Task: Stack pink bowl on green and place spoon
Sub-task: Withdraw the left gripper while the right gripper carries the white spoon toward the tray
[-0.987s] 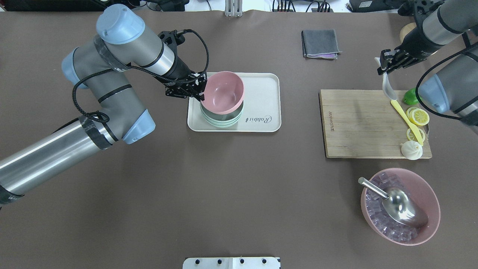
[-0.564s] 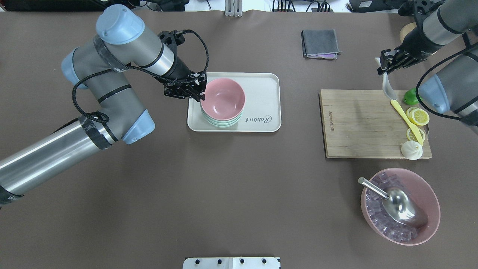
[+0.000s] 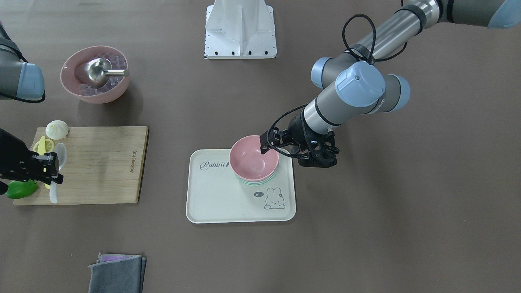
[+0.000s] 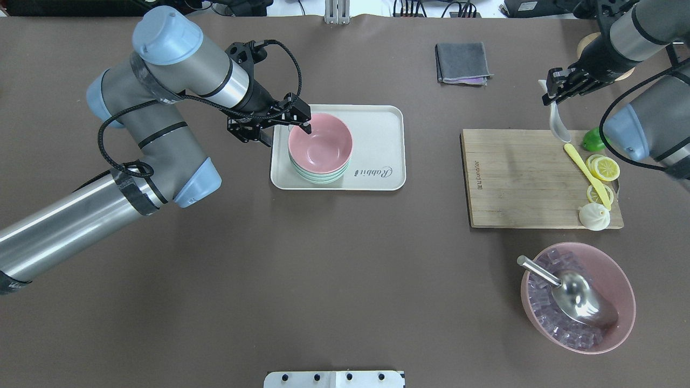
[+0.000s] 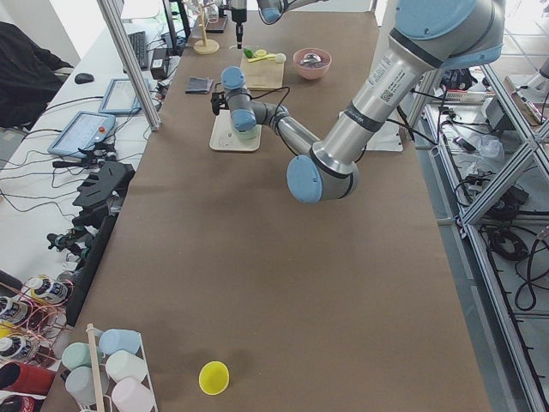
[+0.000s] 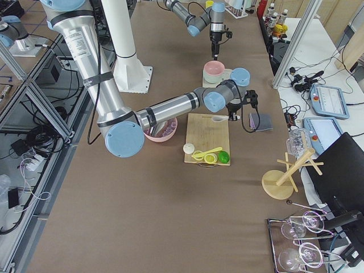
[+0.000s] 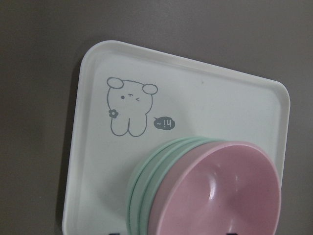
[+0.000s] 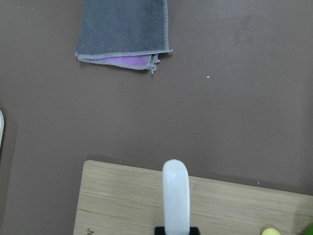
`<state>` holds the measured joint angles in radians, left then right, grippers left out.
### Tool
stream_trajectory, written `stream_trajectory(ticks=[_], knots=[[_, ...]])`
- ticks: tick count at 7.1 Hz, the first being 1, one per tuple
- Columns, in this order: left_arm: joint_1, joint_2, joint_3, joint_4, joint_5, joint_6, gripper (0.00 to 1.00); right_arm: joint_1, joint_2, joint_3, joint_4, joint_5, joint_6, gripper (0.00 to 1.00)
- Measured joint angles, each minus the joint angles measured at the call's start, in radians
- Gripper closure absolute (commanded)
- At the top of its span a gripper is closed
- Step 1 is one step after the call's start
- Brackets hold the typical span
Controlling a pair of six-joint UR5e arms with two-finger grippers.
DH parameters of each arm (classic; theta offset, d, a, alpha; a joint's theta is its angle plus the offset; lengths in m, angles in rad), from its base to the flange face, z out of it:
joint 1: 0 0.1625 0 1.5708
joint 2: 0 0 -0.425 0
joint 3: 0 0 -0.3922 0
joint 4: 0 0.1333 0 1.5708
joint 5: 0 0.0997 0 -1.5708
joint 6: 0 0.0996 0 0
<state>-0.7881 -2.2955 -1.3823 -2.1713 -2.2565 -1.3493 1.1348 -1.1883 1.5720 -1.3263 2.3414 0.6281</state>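
The pink bowl [image 4: 321, 145] sits level, nested on top of the stack of green bowls [image 4: 318, 178], at the left end of the white rabbit tray [image 4: 377, 134]. It also shows in the front view [image 3: 253, 158] and the left wrist view [image 7: 220, 196]. My left gripper [image 4: 288, 136] is open at the bowl's left rim, with one finger over the rim, and holds nothing. My right gripper [image 4: 551, 97] is shut on the handle of the white spoon [image 4: 558, 124]. The spoon hangs over the far edge of the wooden cutting board [image 4: 517, 178].
On the board's right side lie lemon slices [image 4: 604, 167], a yellow knife [image 4: 585, 170] and a white bun [image 4: 594, 216], with a lime [image 4: 593, 139] beside it. A large pink bowl of ice with a metal scoop [image 4: 577, 296] stands front right. A folded grey cloth [image 4: 462, 63] lies at the back.
The pink bowl went from tilted in my left gripper to level on the green stack. The left gripper let go and opened. The right gripper rose slightly with the spoon.
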Motion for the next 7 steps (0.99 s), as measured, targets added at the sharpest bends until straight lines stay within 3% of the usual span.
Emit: stream_trajectory(ticks=[2,4,7], knots=[[-0.078,0.049,-0.049,0.016,-0.065,-0.004,0.03,-0.033,0.087,0.049,-0.065,0.018,0.159,1.00],[-0.190,0.183,-0.136,0.025,-0.116,0.015,0.03,-0.129,0.211,0.066,-0.096,0.005,0.379,1.00],[-0.319,0.321,-0.168,0.009,-0.124,0.167,0.02,-0.311,0.326,0.057,-0.091,-0.169,0.618,1.00]])
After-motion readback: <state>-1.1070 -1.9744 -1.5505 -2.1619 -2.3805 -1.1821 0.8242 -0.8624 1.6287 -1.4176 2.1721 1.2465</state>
